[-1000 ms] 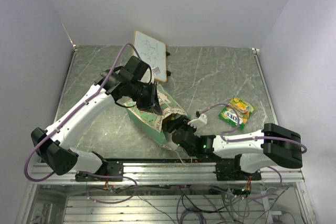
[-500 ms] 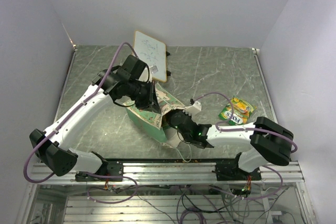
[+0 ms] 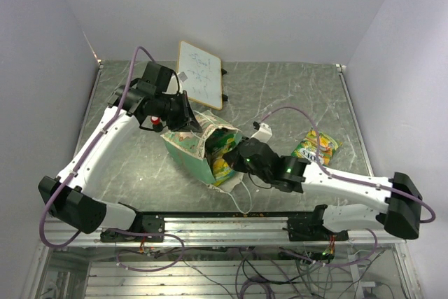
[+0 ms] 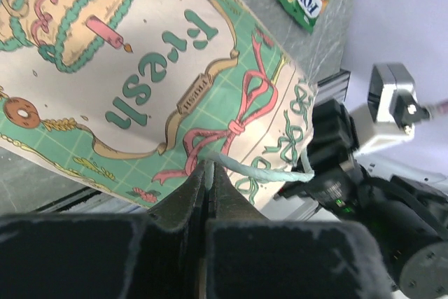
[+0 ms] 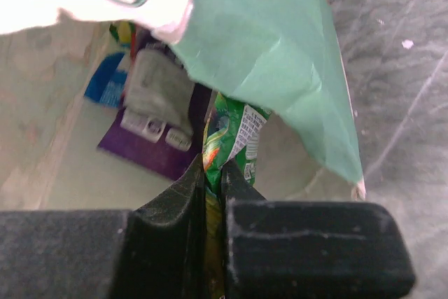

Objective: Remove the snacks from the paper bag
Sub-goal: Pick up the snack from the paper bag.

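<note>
Paper bag (image 3: pixel 187 150): one
Loose packet (image 3: pixel 315 147): one (on table (image 3: pixel 294 96))
Left gripper (image 4: pixel 208 173): pinches handle (image 4: pixel 259 167)
Right gripper (image 5: pixel 213 173): grips one green packet (image 5: pixel 234 131)

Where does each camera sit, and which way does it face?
Top external: above and behind both arms, which show whole, looking down at the table.
Left wrist: looks along the shut left gripper at the paper bag's string handle.
Right wrist: looks into the bag's mouth; right gripper clamps a green packet.
Shared: the loose Fox's packet, top and left wrist.

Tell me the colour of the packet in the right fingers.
The packet is bright green; right wrist view shows it best.
</note>
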`<state>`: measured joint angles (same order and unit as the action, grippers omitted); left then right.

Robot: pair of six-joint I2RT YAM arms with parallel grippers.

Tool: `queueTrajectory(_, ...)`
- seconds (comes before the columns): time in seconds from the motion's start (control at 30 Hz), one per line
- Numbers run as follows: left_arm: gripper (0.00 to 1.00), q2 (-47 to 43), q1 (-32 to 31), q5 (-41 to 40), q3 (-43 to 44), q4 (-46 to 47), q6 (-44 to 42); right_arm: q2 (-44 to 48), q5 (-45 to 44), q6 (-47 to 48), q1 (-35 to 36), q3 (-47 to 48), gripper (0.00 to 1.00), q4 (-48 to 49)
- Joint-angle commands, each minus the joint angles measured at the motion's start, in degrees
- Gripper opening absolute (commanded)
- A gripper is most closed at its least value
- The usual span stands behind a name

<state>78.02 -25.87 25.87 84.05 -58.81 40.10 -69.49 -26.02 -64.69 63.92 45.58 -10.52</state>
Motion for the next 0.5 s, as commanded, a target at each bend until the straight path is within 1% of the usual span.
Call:
queueTrajectory(0.0,0.07,1.0,1.9,1.4,0.9,4.2,0.3,6.4,6.9,4.0,0.3,3.5,0.0,-13.0)
queueTrajectory(0.1,0.07,1.6,2.3,1.8,-0.3,6.1,0.9,10.1,9.4,8.6,0.3,7.1,0.0,-17.8)
queueTrajectory(0.2,0.07,2.2,2.8,1.8,-1.0,7.5,1.0,12.3,11.1,15.1,0.3,11.2,0.0,-22.3)
queueTrajectory(0.3,0.07,2.8,3.4,1.7,-1.0,8.2,1.1,13.7,11.4,21.5,0.2,18.2,0.0,-28.3)
queueTrajectory(0.4,0.07,3.6,4.1,1.4,-0.3,8.1,0.7,14.4,16.4,30.7,0.3,23.0,0.0,-31.1)
queueTrajectory(0.47,0.07,4.0,4.5,1.4,0.1,8.3,0.5,14.1,17.0,34.1,0.3,26.8,0.0,-35.3)
